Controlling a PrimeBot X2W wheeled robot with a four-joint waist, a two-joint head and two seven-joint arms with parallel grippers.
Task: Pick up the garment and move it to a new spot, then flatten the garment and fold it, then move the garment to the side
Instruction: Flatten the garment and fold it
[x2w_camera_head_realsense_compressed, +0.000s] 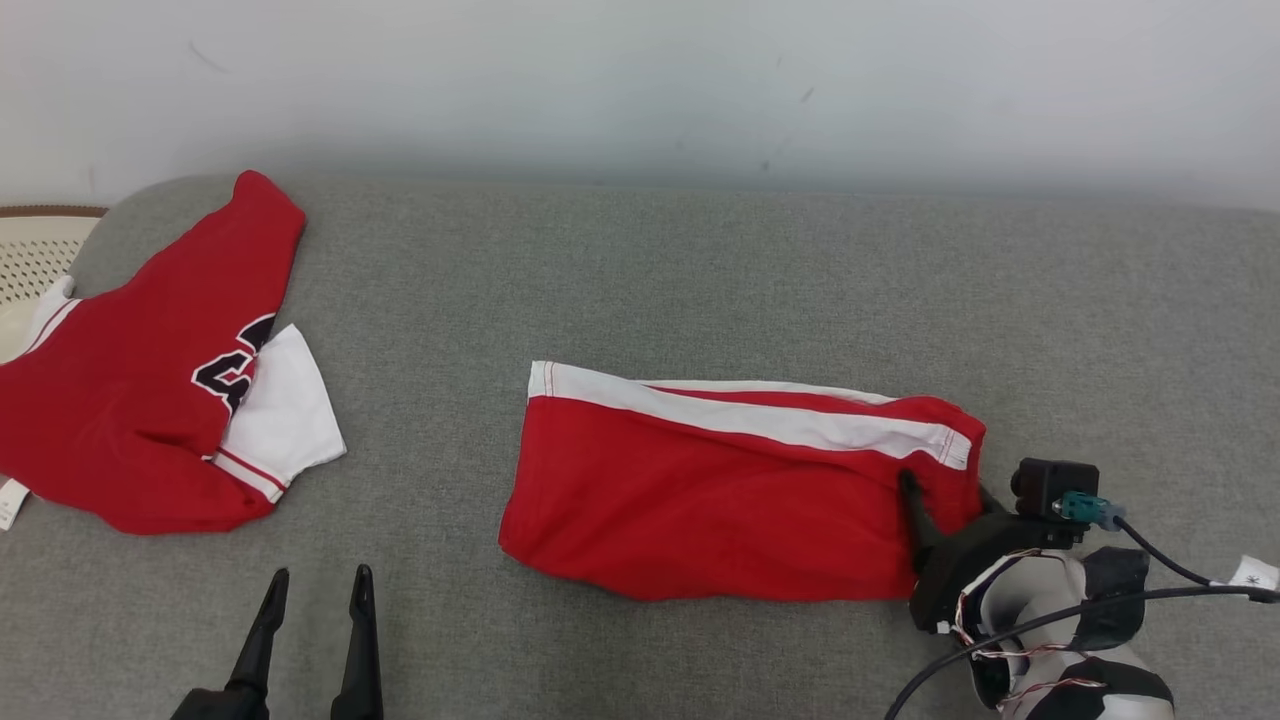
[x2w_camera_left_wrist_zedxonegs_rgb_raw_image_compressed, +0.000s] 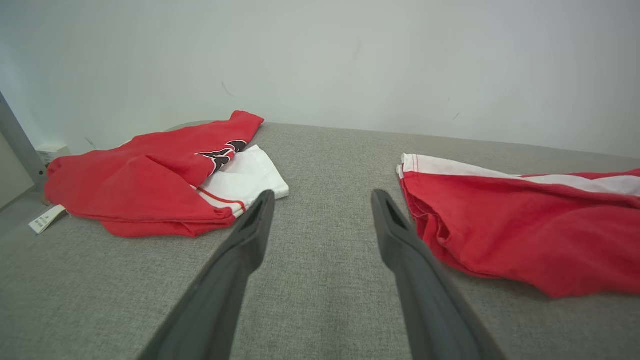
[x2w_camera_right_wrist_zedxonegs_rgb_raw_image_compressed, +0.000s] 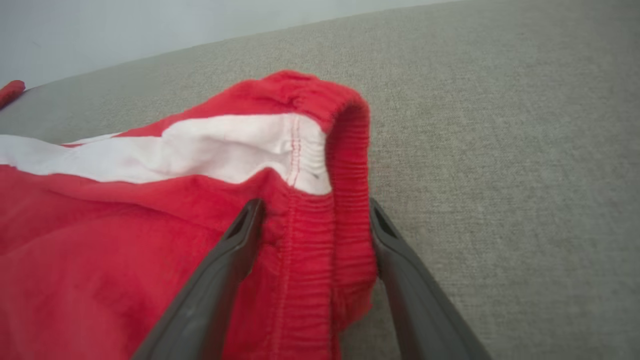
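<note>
Right tool (x2w_camera_right_wrist_zedxonegs_rgb_raw_image_compressed: 314, 209) wide open, astride waistband (x2w_camera_right_wrist_zedxonegs_rgb_raw_image_compressed: 345, 150) of red shorts (x2w_camera_right_wrist_zedxonegs_rgb_raw_image_compressed: 100, 260).

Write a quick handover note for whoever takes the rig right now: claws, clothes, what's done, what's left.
Left claw: open, empty, over bare grey surface between the jersey and the shorts.
Right claw: open, fingers straddling the shorts' waistband, not closed on it.
Done: shorts lie flat, apparently folded, mid-surface.
Left: probably grip the waistband and move the shorts aside.
</note>
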